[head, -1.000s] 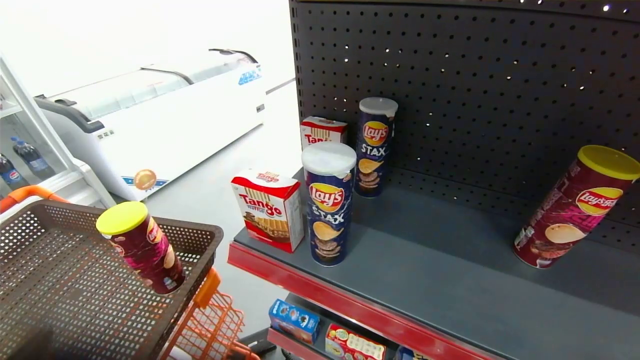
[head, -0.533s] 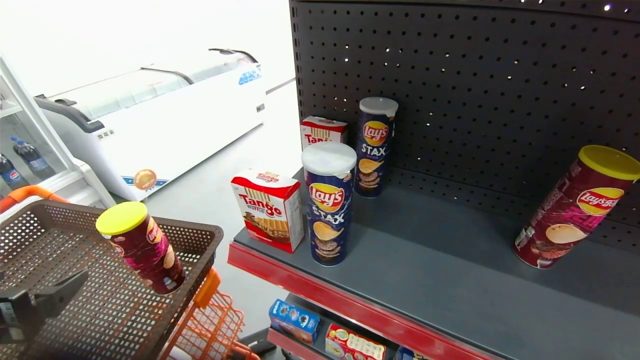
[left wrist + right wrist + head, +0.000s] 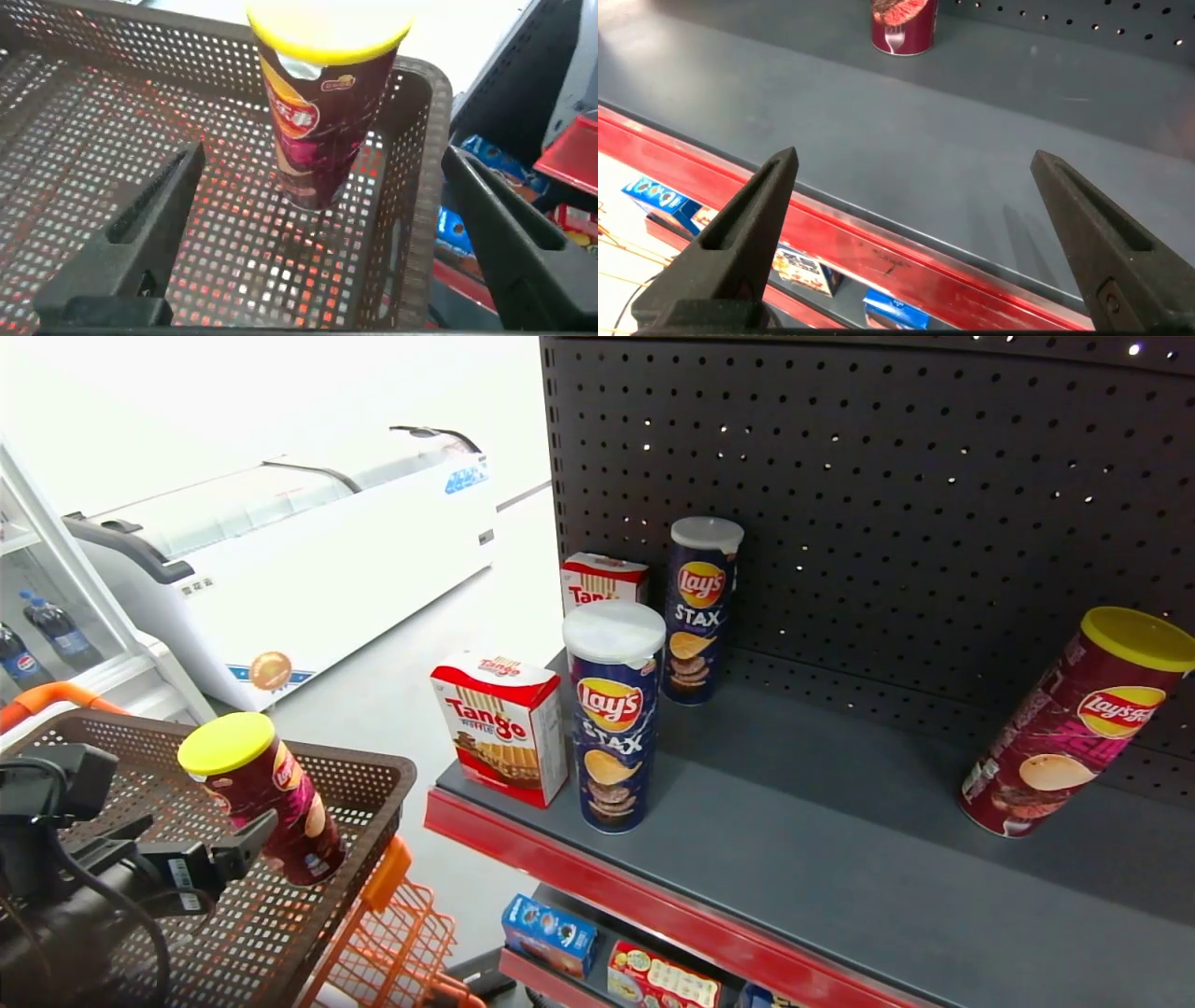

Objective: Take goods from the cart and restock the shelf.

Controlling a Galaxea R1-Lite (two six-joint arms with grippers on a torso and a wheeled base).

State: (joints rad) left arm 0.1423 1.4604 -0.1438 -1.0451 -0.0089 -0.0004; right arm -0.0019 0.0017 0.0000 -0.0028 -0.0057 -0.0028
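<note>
Chip can [image 3: 266, 793], maroon with a yellow lid, leans in the corner of the cart basket [image 3: 373, 775] nearest the shelf [image 3: 822, 859], where open deck runs between blue cans [image 3: 613, 719] and a second maroon can [image 3: 1074, 728]. From the left wrist we see our left tool [image 3: 322, 159] spread wide before it, not touching. From the right wrist, our right tool [image 3: 915, 168] gapes wide above the shelf's red edge [image 3: 878, 247].

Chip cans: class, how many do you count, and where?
4. On the shelf: front blue can and rear blue can at the left, maroon shelf can at the right. In the cart basket: maroon cart can. Others may be hidden.
</note>
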